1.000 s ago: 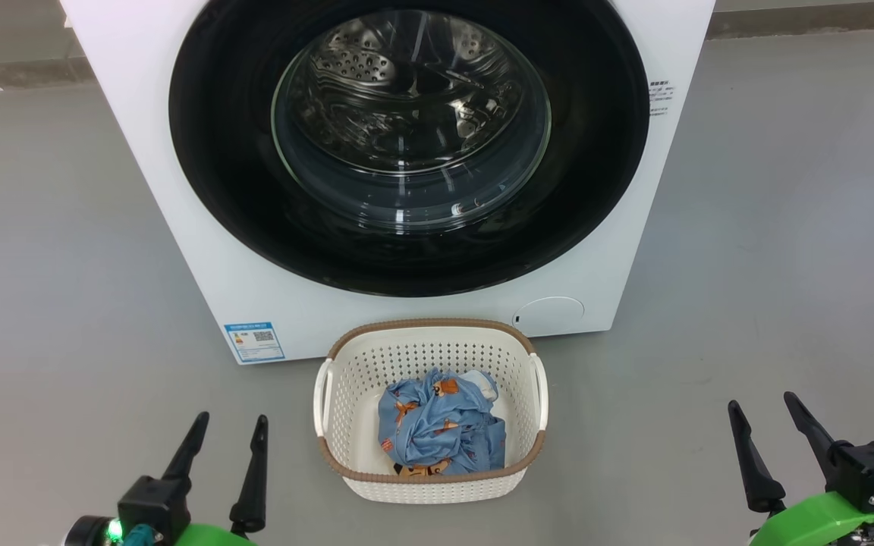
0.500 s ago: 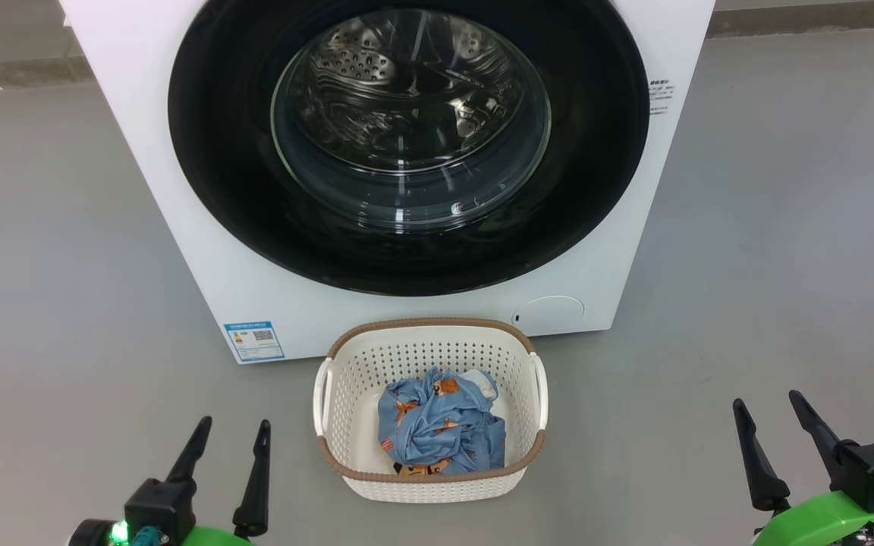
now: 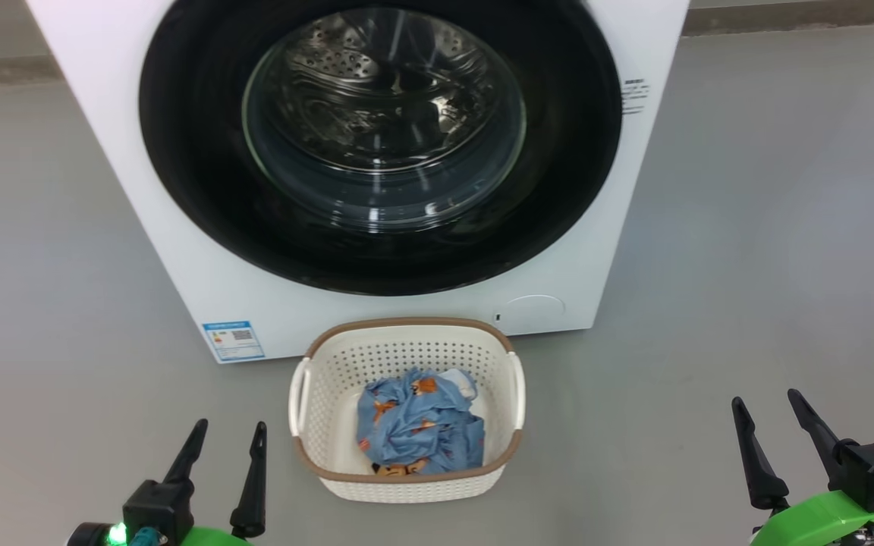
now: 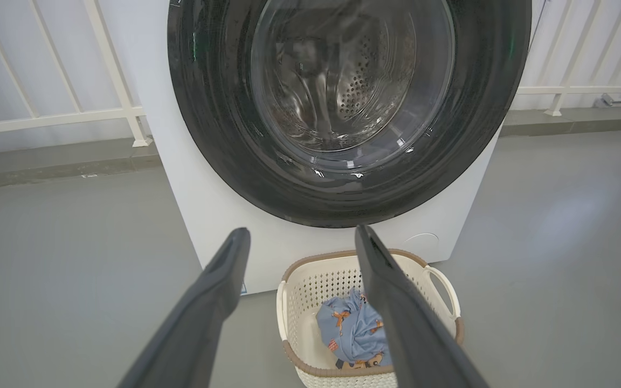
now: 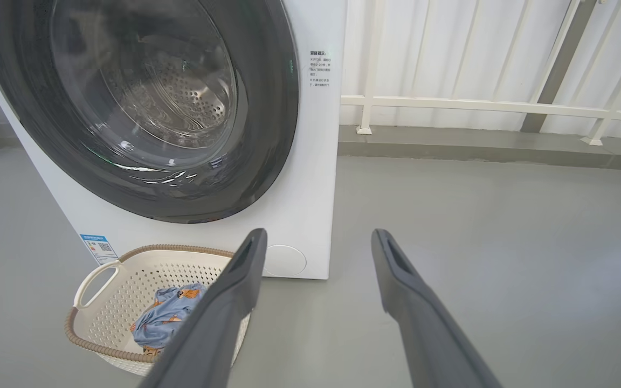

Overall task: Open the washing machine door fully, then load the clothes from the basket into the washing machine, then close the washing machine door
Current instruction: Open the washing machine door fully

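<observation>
Head view: the washing machine (image 3: 179, 250) stands on the grey floor (image 3: 748, 265), and the washing machine door (image 3: 194, 189) lies shut against its front, the steel drum showing through the glass bowl. A blue label (image 3: 233, 341) sits at the lower left corner of the front and a round white flap (image 3: 532, 312) at the lower right. The basket (image 3: 407, 485) stands on the floor just in front of the machine, below the door, with the clothes (image 3: 418, 428) bunched inside it towards its near wall. The left hand (image 3: 231, 426) hangs low at the left of the basket, fingers apart and holding nothing. The right hand (image 3: 765, 397) is well apart from the basket on the other side, fingers likewise spread and empty.

Left wrist view: the left hand's two dark fingers stand wide apart with nothing between them but the machine's front beyond. The basket shows past the right-hand finger, which covers part of its rim and of the clothes. A white railing (image 4: 57, 116) runs behind the machine.

Right wrist view: the right hand's fingers are spread over bare floor, touching nothing. The basket with the clothes lies to their left, at the foot of the machine, and small printed text (image 5: 320, 69) is on the front beside the door.
</observation>
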You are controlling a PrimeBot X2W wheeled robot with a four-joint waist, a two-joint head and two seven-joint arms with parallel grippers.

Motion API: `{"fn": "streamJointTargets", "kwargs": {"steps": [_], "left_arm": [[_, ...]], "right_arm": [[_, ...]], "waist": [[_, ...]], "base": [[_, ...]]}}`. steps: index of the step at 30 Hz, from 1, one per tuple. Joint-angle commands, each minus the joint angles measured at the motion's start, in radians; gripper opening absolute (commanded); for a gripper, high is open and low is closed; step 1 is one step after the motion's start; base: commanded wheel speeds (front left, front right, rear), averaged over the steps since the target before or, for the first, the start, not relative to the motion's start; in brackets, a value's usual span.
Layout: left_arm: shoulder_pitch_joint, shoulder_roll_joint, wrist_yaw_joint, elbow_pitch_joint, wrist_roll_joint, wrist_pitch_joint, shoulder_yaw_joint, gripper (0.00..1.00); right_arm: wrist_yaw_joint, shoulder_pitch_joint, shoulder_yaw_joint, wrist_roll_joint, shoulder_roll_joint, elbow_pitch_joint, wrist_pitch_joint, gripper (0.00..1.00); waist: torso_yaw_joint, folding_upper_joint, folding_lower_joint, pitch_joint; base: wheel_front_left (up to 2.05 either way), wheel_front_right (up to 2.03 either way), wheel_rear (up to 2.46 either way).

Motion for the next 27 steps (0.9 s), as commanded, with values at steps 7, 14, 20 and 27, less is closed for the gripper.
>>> {"fn": "streamJointTargets", "kwargs": {"steps": [7,14,20,27], "left_arm": [[-0.055,0.012,0.013,-0.002,0.004,-0.009,0.03,1.0],[-0.063,0.012,0.027,-0.018,0.007,-0.009,0.043,1.0],[-0.06,0.012,0.015,-0.051,0.006,-0.009,0.039,1.0],[-0.054,0.012,0.01,-0.05,0.005,-0.009,0.042,1.0]], "right_arm": [[0.002,-0.034,0.019,0.017,-0.016,-0.029,-0.012,1.0],[0.002,-0.035,0.021,0.023,-0.015,-0.033,-0.012,1.0],[0.002,-0.042,0.02,0.03,-0.018,-0.033,-0.012,1.0],[0.002,-0.043,0.017,0.031,-0.014,-0.031,-0.012,1.0]], "waist": [[0.0,-0.0001,0.0,0.003],[0.0,-0.0001,0.0,0.01],[0.0,-0.0001,0.0,0.019],[-0.002,-0.0001,0.0,0.018]], "base": [[1.18,1.18,-2.37],[1.2,1.2,-2.4],[0.8,0.8,-1.61],[0.29,0.29,-0.59]]}}
